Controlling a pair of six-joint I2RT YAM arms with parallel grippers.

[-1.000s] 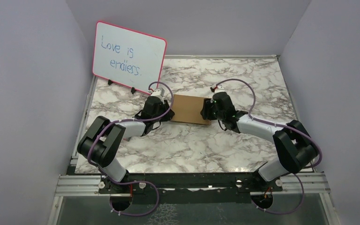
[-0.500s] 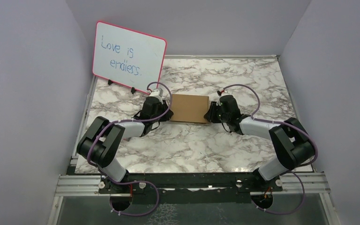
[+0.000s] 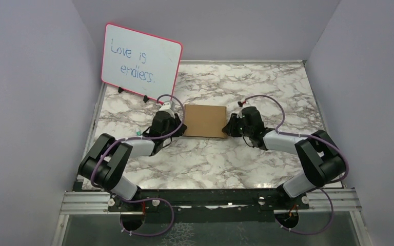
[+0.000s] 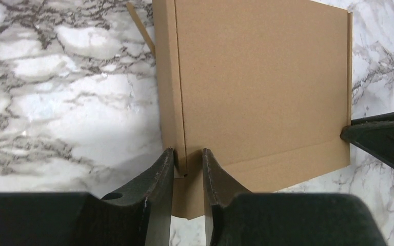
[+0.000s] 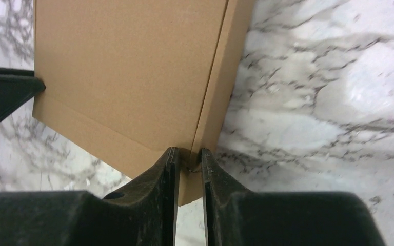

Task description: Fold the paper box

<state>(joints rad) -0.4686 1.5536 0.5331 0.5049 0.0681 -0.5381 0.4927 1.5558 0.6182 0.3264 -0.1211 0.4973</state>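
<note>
We see the paper box (image 3: 203,120) lying mid-way across the marble table (image 3: 267,87), marble showing past its far and near edges (the whiteboard (image 3: 141,61) stands well apart, far left). Our left gripper (image 4: 187,154) pinches its left side wall, fingers narrow. Our right gripper (image 5: 189,154) pinches the right wall likewise.

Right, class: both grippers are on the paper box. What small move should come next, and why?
Probably open both grippers and ease outward. The paper box lies flat and looks closed, and the left gripper and right gripper each only pinch a side wall, though a tab pokes out at one corner.
</note>
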